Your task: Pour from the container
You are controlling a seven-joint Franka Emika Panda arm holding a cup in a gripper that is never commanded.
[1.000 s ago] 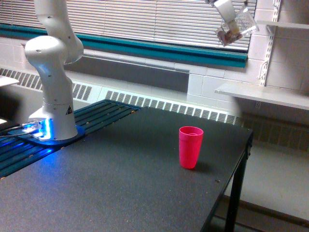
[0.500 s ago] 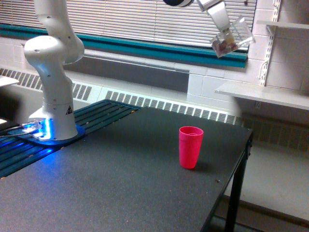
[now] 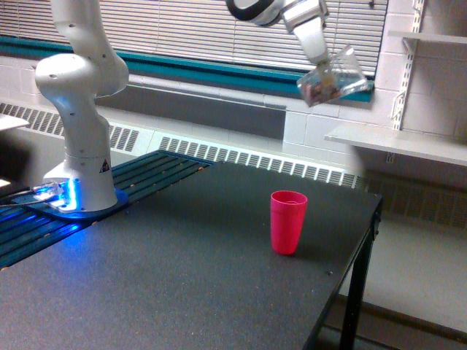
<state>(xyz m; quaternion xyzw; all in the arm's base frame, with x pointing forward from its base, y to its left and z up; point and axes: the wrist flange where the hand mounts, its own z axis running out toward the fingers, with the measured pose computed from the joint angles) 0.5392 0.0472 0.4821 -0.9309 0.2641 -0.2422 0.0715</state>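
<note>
**Clear plastic container lower and further left than half a second ago**

Clear plastic: container [image 3: 332, 76] held high in the air, above the pink cup [image 3: 288, 221] and slightly toward the exterior view's right of it, well apart from it. Tilted steeply, wider mouth toward the exterior view's right, dark brownish contents bunched at the lower left end. Clamped at its upper side by the gripper [image 3: 319, 60], jaws closed on the container wall; fingertips themselves blurred and hard to make out.

Compared with half a second ago: shifted toward the exterior view's left and somewhat down, now in front of the teal sill band rather than up against the blinds. More of the grey-and-black wrist visible at the top edge than before. Compared with a second ago: same drift, further still.

Unchanged: pink cup upright on the dark worktop [image 3: 182, 277], near its right edge, mouth open and empty-looking as far as can be told. White arm base [image 3: 80, 146] at the exterior view's left, blue light glowing at its foot. White shelf [image 3: 398, 142] on the wall at the right.
</note>
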